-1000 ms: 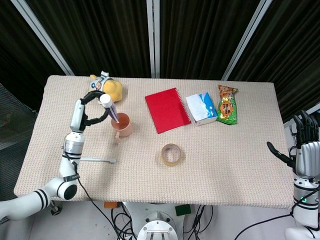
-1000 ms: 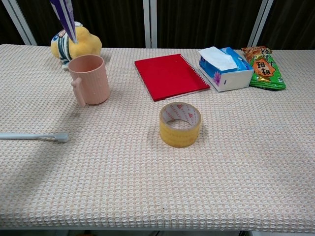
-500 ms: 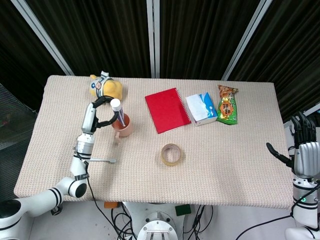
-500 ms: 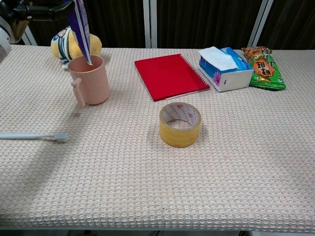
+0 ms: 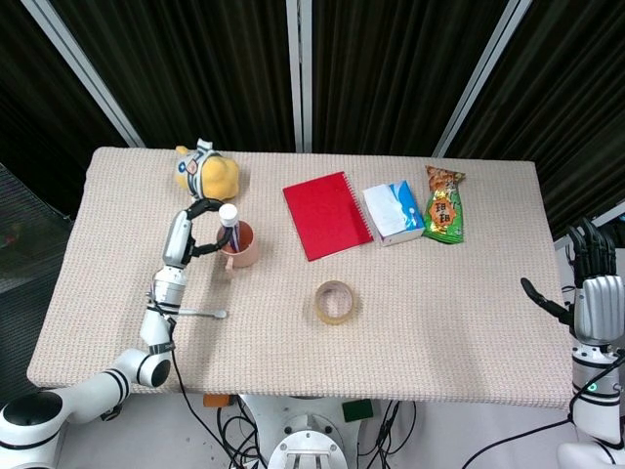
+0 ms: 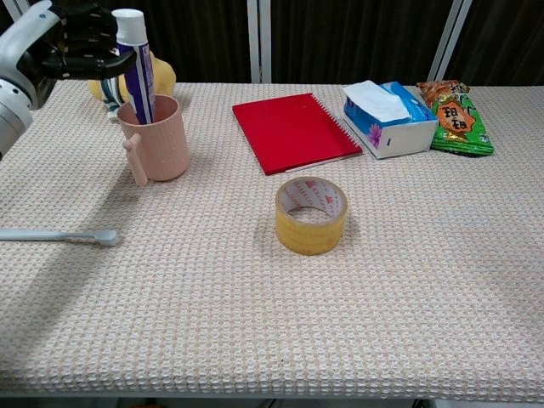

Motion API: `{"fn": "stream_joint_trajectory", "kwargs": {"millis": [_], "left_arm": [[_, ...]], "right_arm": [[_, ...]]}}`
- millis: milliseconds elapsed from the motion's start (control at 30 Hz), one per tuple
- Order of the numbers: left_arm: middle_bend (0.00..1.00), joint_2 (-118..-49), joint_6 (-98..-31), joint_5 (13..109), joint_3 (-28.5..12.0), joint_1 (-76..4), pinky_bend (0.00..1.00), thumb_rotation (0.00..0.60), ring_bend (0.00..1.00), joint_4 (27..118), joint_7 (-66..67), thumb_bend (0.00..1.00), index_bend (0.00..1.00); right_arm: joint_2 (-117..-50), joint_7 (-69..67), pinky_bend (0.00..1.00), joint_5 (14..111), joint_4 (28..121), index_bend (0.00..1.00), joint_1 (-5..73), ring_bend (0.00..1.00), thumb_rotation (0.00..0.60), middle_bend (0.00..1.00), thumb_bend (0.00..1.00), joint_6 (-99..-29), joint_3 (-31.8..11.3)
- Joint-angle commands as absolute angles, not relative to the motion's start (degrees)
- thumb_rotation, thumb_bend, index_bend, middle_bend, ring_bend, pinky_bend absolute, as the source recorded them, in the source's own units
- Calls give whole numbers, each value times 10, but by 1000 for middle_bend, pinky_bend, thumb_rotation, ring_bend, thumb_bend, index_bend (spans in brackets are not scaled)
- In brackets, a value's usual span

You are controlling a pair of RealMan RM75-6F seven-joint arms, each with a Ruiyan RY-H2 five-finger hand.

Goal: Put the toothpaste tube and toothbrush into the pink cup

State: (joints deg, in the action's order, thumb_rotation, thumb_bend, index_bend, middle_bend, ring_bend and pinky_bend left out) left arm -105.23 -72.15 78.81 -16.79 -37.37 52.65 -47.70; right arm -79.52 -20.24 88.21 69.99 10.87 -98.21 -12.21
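Your left hand (image 6: 72, 42) sits at the table's far left, fingers wrapped round the upper part of the tube (image 6: 134, 64), which stands upright w/ its white cap up and its lower end inside the pink cup (image 6: 155, 138). In the head view the same hand (image 5: 200, 227) shows just left of the cup (image 5: 240, 244), tube (image 5: 230, 227) poking out of the rim. The cup stands upright on the woven cloth (image 6: 255, 323), handle facing the near-left. The brush (image 6: 59, 235) lies flat on the cloth well in front of the cup, near the left edge, head end pointing right; nothing touches it. Behind the cup is a yellow plush toy (image 6: 153, 75). To the right of the cup, along the back: a red notebook (image 6: 293, 130), a tissue box (image 6: 387, 119) w/ a tissue sticking up, and a green snack bag (image 6: 455, 115). A roll of tape (image 6: 311, 215) lies flat approx. mid-table, apart from everything else. Your right hand (image 5: 591, 283) hangs off the table's right edge in the head view, fingers spread and pointing up, holding nothing.
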Motion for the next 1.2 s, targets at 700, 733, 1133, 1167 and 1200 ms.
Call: {"fn": "stream_joint_trajectory", "kwargs": {"millis": [700, 733, 1133, 1167, 1200], "left_arm": [[271, -1096, -694, 790, -146, -371, 283, 600, 187, 434, -515, 308, 554], [271, -1097, -694, 790, -145, -371, 282, 600, 186, 430, -516, 308, 553], [250, -1107, -694, 805, -131, -370, 268, 600, 177, 397, -549, 307, 444], [250, -1106, -693, 805, -130, -369, 268, 600, 177, 396, -551, 307, 437], [250, -1106, -692, 806, -129, -369, 268, 600, 177, 395, -553, 307, 424]], "right_arm": [[-788, -197, 0, 883, 700, 0, 109, 0, 600, 0, 401, -962, -111], [-788, -197, 0, 883, 700, 0, 109, 0, 600, 0, 402, -961, -110], [-784, -195, 0, 886, 701, 0, 109, 0, 600, 0, 409, -956, -105], [-784, -194, 0, 886, 701, 0, 109, 0, 600, 0, 407, -956, -105], [-785, -194, 0, 886, 701, 0, 109, 0, 600, 0, 408, -956, -105]]}}
